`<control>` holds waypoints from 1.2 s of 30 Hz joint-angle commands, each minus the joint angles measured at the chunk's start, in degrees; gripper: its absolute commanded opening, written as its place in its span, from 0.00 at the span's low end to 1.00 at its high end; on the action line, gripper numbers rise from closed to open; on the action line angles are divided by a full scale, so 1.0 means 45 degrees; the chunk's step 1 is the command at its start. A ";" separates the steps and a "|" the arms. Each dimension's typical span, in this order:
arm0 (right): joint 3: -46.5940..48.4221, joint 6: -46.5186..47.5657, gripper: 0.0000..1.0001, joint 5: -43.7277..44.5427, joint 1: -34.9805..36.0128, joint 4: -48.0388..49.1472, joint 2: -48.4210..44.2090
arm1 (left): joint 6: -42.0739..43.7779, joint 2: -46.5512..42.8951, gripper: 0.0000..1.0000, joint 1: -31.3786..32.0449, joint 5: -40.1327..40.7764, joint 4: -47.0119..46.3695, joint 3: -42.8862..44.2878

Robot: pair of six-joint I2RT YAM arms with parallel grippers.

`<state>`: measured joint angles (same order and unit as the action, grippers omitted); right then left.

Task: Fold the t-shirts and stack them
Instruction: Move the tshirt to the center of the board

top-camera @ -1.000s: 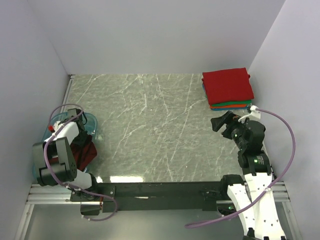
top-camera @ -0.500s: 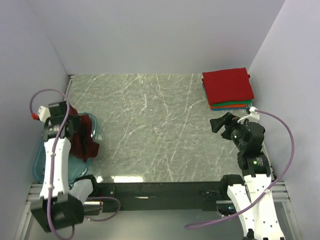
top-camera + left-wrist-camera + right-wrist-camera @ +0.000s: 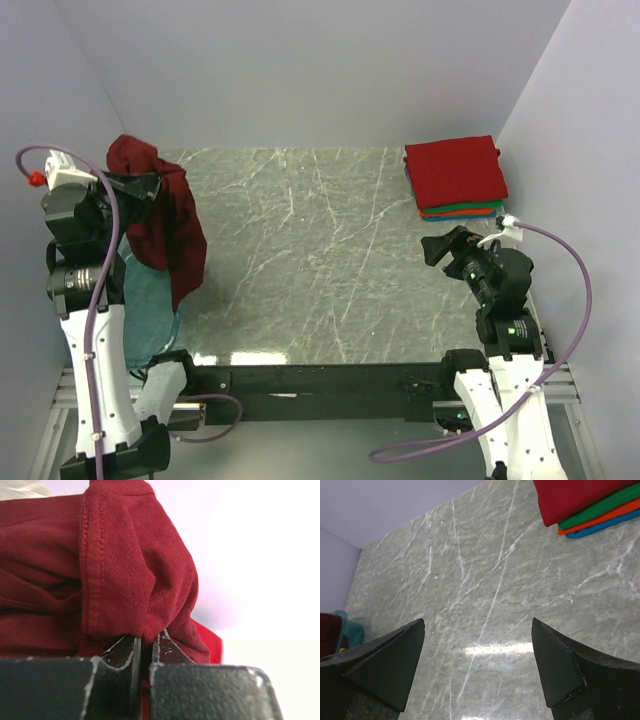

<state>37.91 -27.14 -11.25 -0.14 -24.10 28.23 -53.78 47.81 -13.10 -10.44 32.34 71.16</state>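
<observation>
My left gripper [image 3: 143,186] is raised high over the table's left side, shut on a bunched fold of the dark maroon t-shirt [image 3: 167,228], which hangs down from it above the bin. In the left wrist view the jaws [image 3: 146,639] pinch the maroon cloth [image 3: 125,570], a stitched hem showing above. A folded stack of t-shirts [image 3: 455,176] lies at the back right: red on top, then green, orange and blue edges [image 3: 592,511]. My right gripper [image 3: 433,247] hovers in front of that stack, open and holding nothing [image 3: 477,625].
A translucent teal bin [image 3: 150,300] sits at the left edge under the hanging shirt; its corner [image 3: 351,630] also shows in the right wrist view. White walls close in on the marble table [image 3: 310,250] at the left, back and right.
The left gripper closed on the maroon shirt in the bin and lifted it up and toward the back; the shirt now hangs in the air. The right arm barely moved.
</observation>
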 commanded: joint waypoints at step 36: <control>-0.0143 0.0112 0.93 0.0604 -0.0027 0.0296 -0.0394 | 0.0584 0.9492 0.01 1.2970 -0.0396 -0.4744 0.6141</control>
<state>37.89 -27.14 -9.45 -0.14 -24.08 26.44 -50.41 91.79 44.03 -10.79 16.93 94.63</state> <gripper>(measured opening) 0.926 0.067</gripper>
